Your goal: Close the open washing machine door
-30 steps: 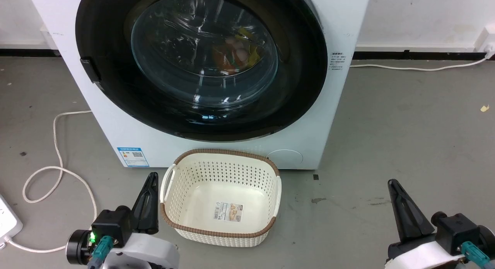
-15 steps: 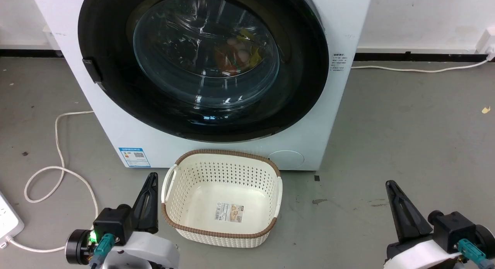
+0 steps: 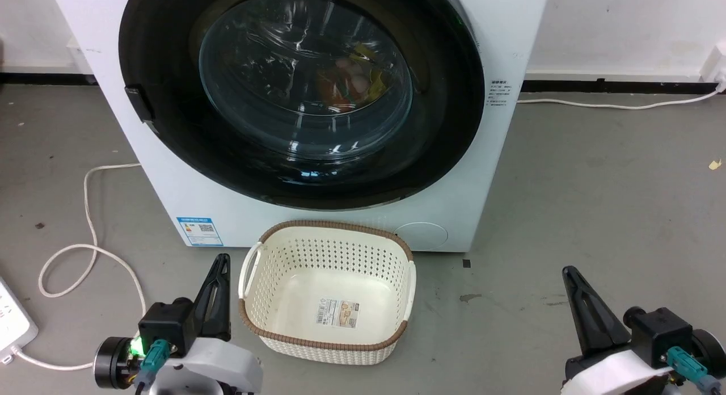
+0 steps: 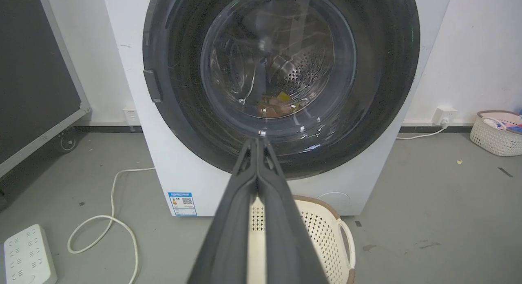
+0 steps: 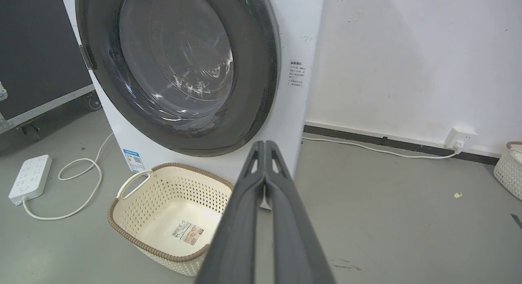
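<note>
Over the last 1 s only the whole head view slid a little: camera moved, not the things. The washing machine door (image 3: 300, 94) sits flush in the washing machine (image 3: 170, 190) front, so task looks done. Left gripper (image 3: 222, 262) & right gripper (image 3: 568, 272) hang low, well apart from it, jaws pressed together, empty. Basket (image 3: 334, 225) on the floor under the door, cable (image 3: 86, 213) at left; neither blocks it

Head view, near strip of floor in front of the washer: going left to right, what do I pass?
white power strip → left gripper → cream perforated basket → right gripper
</note>
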`<state>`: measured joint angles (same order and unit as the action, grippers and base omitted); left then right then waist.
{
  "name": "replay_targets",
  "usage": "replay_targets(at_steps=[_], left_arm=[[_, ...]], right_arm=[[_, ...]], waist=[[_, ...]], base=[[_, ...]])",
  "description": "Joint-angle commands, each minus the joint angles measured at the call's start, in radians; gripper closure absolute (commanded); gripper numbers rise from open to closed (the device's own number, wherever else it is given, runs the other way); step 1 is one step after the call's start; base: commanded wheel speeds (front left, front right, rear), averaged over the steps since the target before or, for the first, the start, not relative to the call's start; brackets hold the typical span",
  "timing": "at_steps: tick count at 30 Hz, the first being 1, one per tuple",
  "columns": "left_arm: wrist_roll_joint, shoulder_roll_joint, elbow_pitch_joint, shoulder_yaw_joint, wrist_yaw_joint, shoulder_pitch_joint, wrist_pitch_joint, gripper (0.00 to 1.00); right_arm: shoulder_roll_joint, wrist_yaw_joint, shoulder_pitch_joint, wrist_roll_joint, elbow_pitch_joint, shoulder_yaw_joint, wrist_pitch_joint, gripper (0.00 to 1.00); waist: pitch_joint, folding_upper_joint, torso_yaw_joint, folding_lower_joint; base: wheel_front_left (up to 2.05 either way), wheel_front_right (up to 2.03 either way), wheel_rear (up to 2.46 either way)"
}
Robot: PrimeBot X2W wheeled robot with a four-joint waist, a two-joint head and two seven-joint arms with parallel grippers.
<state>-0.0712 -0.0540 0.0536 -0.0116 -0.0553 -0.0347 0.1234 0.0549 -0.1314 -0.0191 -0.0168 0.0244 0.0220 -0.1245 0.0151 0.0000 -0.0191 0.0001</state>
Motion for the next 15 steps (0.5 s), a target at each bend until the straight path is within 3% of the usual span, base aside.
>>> replay_targets(at_steps=[1,15], left_arm=[[0.008,-0.001,-0.005,0.004,0.005,0.017,-0.003,1.00],[0.023,0.000,-0.017,0.006,0.017,0.021,-0.032,1.00]], right_arm=[[-0.002,0.000,0.009,0.004,-0.007,-0.002,0.004,1.00],[-0.003,0.000,0.011,0.007,-0.011,-0.007,0.033,1.00]], waist=[[0.000,0.0000,0.000,0.0000],[-0.004,0.0000,0.005,-0.0001]], base=[[0.00,0.00,0.00],[0.00,0.00,0.00]])
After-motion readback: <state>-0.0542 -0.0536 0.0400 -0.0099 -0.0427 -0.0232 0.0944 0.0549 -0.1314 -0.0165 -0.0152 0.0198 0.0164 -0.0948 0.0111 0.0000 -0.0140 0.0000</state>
